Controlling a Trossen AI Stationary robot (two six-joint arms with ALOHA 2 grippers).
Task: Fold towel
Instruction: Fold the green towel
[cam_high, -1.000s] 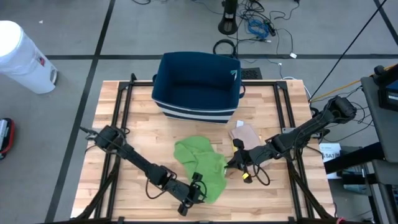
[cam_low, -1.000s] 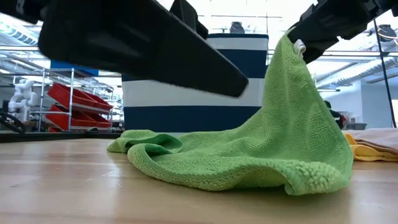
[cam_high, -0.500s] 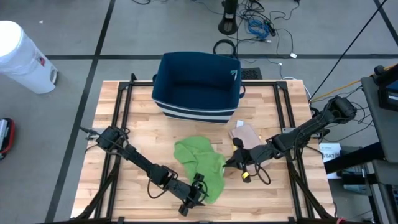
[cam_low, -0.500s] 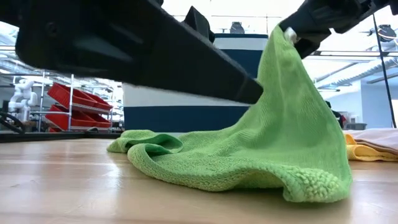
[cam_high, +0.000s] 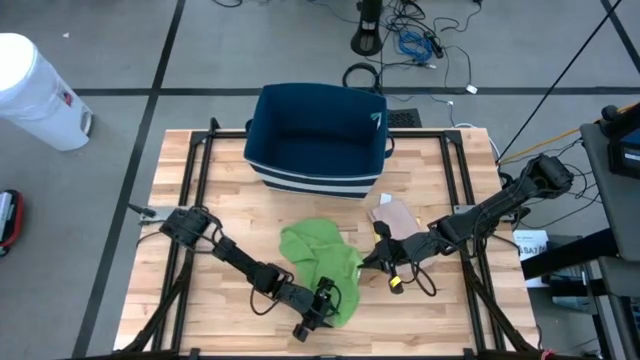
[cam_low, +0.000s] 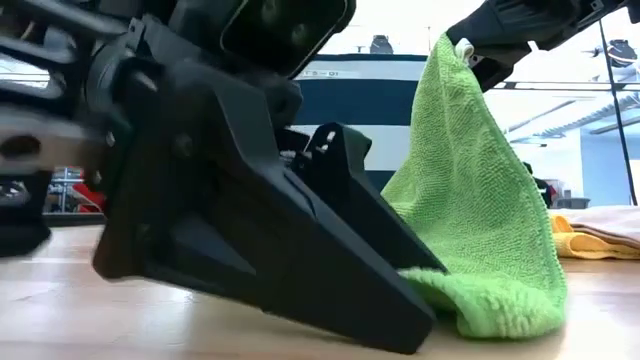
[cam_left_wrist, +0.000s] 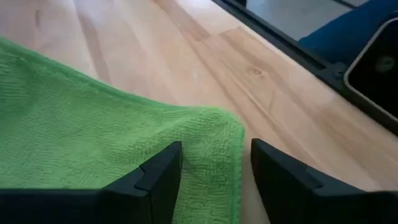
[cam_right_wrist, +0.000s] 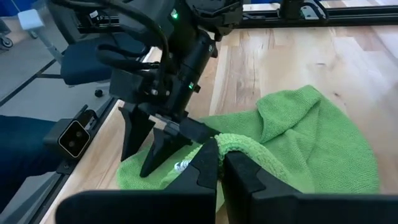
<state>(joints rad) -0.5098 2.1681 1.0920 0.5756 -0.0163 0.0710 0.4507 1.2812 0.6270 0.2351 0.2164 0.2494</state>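
A green towel (cam_high: 322, 268) lies crumpled on the wooden table at its near middle. Its right side is raised into a peak (cam_low: 452, 60), and its near part rests on the table (cam_low: 500, 300). My right gripper (cam_high: 371, 261) is shut on that raised part. My left gripper (cam_high: 326, 301) is open and low at the towel's near edge. Its two fingers (cam_left_wrist: 158, 177) stand on either side of the towel's near corner (cam_left_wrist: 217, 134). My left gripper: one fingertip (cam_low: 415, 270) is down at the towel's near edge, but I cannot tell whether it touches the cloth. My right gripper pinches a bunched edge of the towel (cam_right_wrist: 239, 146) between its two fingers, coming from the table's right and slanting down. That part is lifted clear, and the cloth hangs from it down to the table.
A navy basket with white stripes (cam_high: 318, 135) stands at the far middle of the table. Beige and yellow cloths (cam_high: 393, 214) lie just right of the towel and show in the low view (cam_low: 595, 232). A white bin (cam_high: 35, 90) stands off the table's left.
My left gripper has gone toward the table's right edge and down, to the towel's near corner, and now fills the low view. My right gripper has stayed shut on the raised towel. The towel's near edge has come a little nearer the low view.
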